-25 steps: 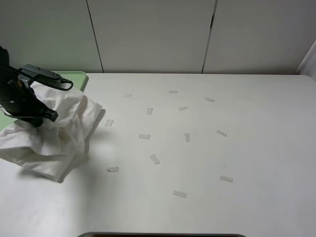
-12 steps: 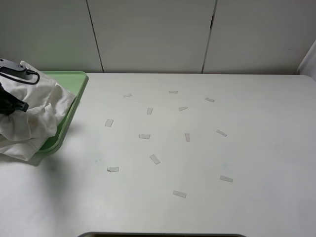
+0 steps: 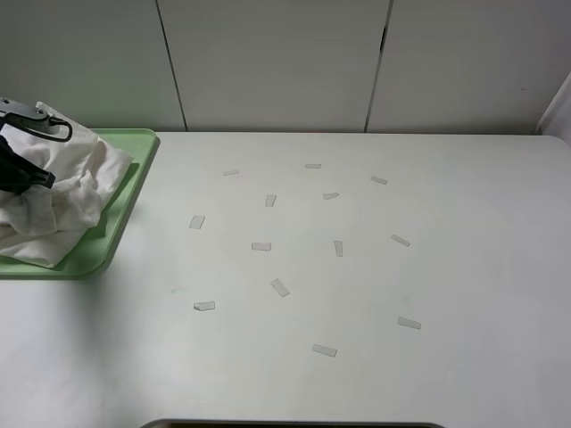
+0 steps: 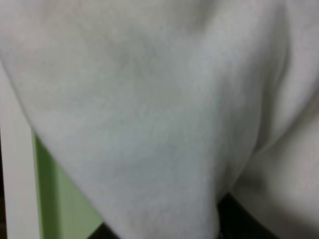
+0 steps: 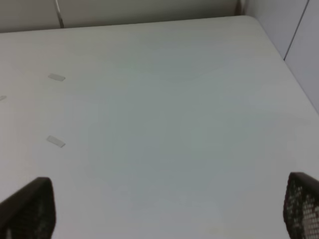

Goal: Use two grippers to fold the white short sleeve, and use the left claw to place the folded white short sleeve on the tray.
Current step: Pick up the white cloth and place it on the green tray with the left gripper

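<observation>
left fingers point(image 3: 18, 174) buried in white short sleeve point(image 3: 67, 192)

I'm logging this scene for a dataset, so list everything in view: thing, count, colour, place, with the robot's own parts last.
Plain thin cotton T-shirt: one, white, bunched up on the tray at far left.
Flat rectangular plastic tray: one, pale green, left edge of the table.
Small tape strips: about fourteen, whitish, scattered over the table's middle.
Table: one, white, fills the view.
Wall panels: pale grey, behind the table.
Left gripper: one, black, clamped in the T-shirt over the tray.
Right gripper: one, black, fingers wide apart above bare table.
</observation>
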